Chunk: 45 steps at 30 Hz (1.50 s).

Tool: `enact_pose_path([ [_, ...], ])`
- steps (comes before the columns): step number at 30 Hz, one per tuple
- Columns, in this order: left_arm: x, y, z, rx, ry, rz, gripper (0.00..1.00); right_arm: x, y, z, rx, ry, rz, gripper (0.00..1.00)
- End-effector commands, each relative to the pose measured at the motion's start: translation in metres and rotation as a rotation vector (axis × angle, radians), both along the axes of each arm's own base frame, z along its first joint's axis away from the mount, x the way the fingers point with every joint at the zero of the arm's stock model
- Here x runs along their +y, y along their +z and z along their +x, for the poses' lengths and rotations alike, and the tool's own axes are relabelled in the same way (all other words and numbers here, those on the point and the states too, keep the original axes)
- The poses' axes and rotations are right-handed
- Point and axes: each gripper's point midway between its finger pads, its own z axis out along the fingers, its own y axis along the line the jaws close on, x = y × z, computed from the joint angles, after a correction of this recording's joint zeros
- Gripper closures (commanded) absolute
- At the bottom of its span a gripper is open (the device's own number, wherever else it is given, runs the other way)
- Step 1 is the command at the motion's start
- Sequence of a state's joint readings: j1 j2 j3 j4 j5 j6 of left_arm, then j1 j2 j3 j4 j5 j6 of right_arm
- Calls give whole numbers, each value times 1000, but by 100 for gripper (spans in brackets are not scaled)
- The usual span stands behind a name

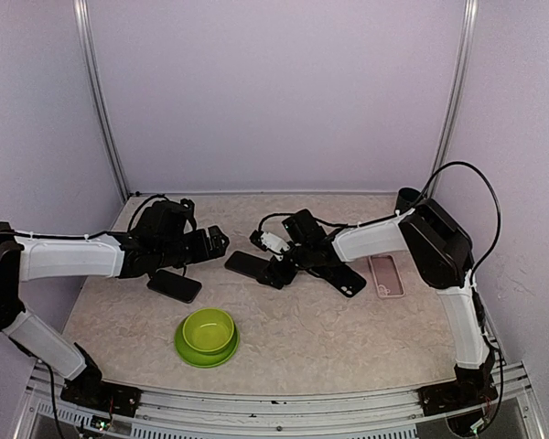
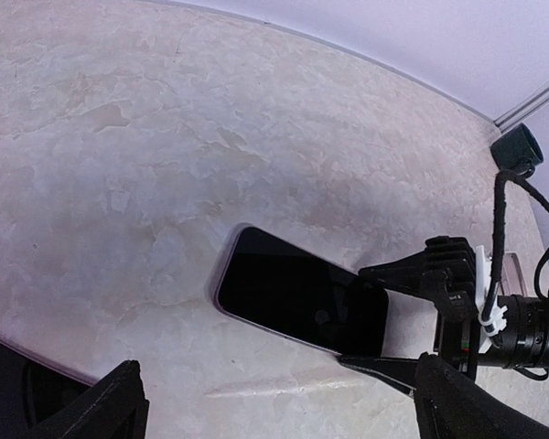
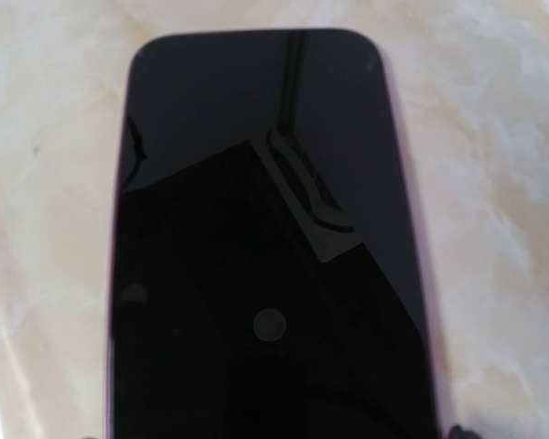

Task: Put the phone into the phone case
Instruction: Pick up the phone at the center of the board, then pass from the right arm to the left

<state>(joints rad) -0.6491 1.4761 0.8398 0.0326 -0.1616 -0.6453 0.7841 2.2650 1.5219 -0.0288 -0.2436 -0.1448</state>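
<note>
A black phone [image 1: 247,265] lies flat, screen up, in the middle of the table. It fills the right wrist view [image 3: 270,247]. My right gripper [image 1: 263,269] straddles its right end, and in the left wrist view its fingers [image 2: 393,274] lie against both long edges of the phone [image 2: 293,297]. The pink phone case [image 1: 386,275] lies empty on the table further right, beside the right arm. My left gripper [image 1: 217,240] hovers just left of the phone, open, with nothing between its fingertips [image 2: 110,402].
A second dark phone [image 1: 174,285] lies under the left arm. Another dark flat slab [image 1: 348,278] lies between the right gripper and the case. A green bowl [image 1: 207,337] stands near the front. A small black cup [image 1: 406,198] is at the back right.
</note>
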Motion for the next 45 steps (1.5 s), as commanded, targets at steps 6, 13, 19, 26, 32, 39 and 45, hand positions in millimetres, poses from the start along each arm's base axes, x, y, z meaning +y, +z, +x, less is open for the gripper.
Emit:
enact_pose_path([
  [6, -1, -2, -4, 2, -4, -17, 1, -3, 40, -7, -37, -35, 100, 46],
  [13, -5, -11, -3, 20, -10, -15, 1, -6, 72, -10, -103, -63, 196, 46],
  [19, -8, -16, -3, 29, -26, -9, 1, -13, 92, -18, -150, -64, 246, 47],
  [26, -23, -10, 1, 30, -87, -29, 1, -20, 116, -35, -229, -55, 277, 47],
  [32, -38, 4, 0, 17, -156, -79, 1, -24, 124, -54, -277, -36, 279, 47],
  [39, -52, 16, -5, 26, -261, -184, 1, -30, 133, -70, -315, -22, 297, 47],
  [45, -57, 20, -8, 57, -341, -293, 1, -35, 149, -87, -340, 4, 346, 48],
])
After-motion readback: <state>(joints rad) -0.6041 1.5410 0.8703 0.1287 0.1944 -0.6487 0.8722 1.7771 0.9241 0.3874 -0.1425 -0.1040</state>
